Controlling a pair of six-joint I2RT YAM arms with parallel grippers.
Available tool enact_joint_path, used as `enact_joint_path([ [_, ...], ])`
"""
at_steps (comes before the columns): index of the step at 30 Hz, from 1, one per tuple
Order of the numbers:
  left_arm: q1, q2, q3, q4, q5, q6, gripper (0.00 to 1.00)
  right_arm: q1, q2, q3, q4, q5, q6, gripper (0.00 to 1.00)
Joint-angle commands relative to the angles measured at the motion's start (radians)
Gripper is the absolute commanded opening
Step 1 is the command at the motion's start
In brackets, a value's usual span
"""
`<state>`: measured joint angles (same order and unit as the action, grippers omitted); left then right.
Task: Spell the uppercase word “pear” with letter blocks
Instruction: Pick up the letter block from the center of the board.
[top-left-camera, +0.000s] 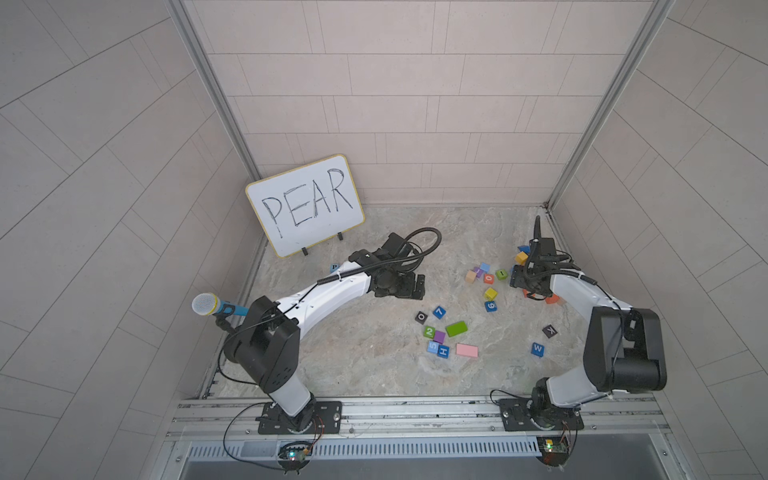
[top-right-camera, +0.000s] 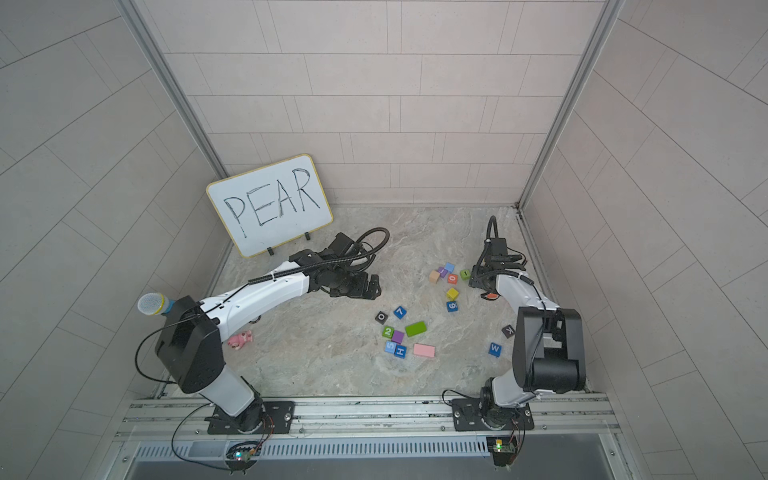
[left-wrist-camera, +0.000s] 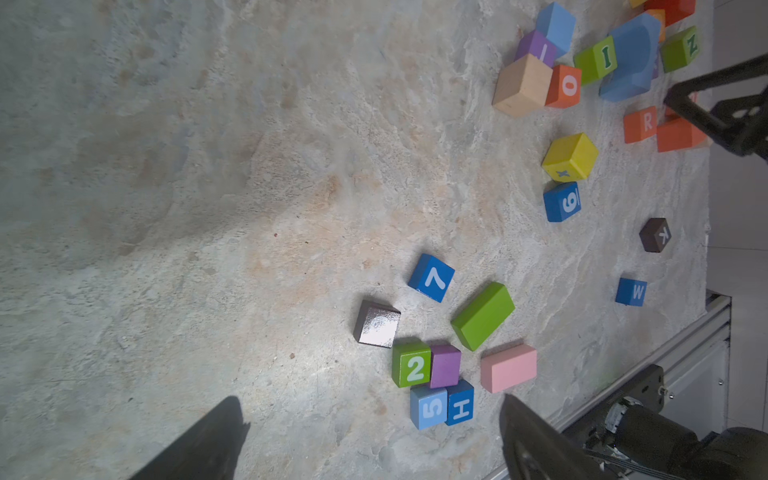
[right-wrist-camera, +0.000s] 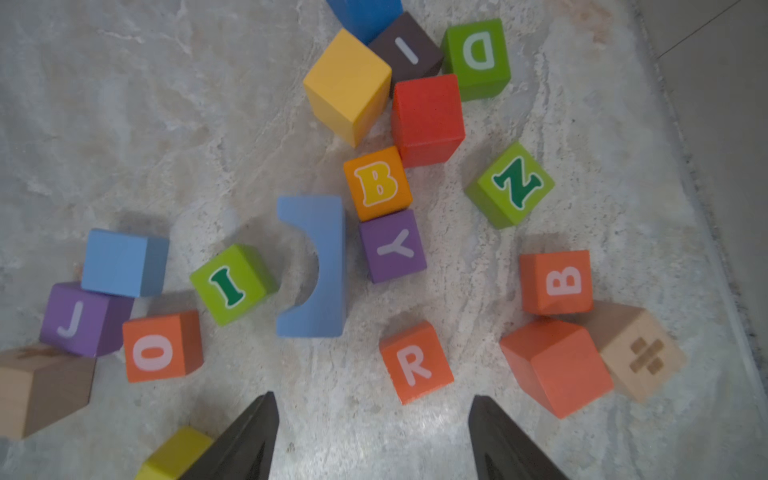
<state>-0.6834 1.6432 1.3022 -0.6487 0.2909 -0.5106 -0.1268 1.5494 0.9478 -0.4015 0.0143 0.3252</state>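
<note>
The orange-red R block lies flat on the stone tabletop, just ahead of my right gripper. That gripper is open, nothing sits between its fingers, and it hangs over the right-hand pile in a top view. The left wrist view shows the same R block beside a plain orange block. A light blue P block peeks out behind the left forearm, below the whiteboard. My left gripper is open and empty above bare table, left of the middle.
A whiteboard reading PEAR leans at the back left. Number and plain blocks cluster mid-table: 2, 5, H, 7, a green bar, a pink bar. K and W lie right. A microphone stands left.
</note>
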Motion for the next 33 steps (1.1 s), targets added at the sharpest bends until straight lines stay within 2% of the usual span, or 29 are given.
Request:
enact_joint_path([
  [1,-0.005,0.018,0.040,-0.021,0.052,0.023,1.00,-0.011,0.038,0.038,-0.014,-0.019,-0.050,0.75],
  [7,-0.005,-0.003,0.031,-0.024,0.047,0.033,1.00,-0.021,0.046,0.018,-0.020,0.025,-0.094,0.75],
  [12,-0.005,0.002,0.030,-0.024,0.057,0.032,1.00,-0.025,0.089,0.025,-0.020,0.036,-0.106,0.66],
  [15,-0.005,-0.005,0.022,-0.023,0.053,0.032,1.00,-0.036,0.108,0.027,-0.020,0.052,-0.109,0.64],
  [21,-0.005,-0.018,0.014,-0.025,0.049,0.032,1.00,-0.063,0.129,0.031,-0.013,0.029,-0.109,0.63],
  [33,-0.005,-0.025,0.002,-0.020,0.043,0.030,1.00,-0.071,0.162,0.022,0.009,-0.028,-0.104,0.54],
])
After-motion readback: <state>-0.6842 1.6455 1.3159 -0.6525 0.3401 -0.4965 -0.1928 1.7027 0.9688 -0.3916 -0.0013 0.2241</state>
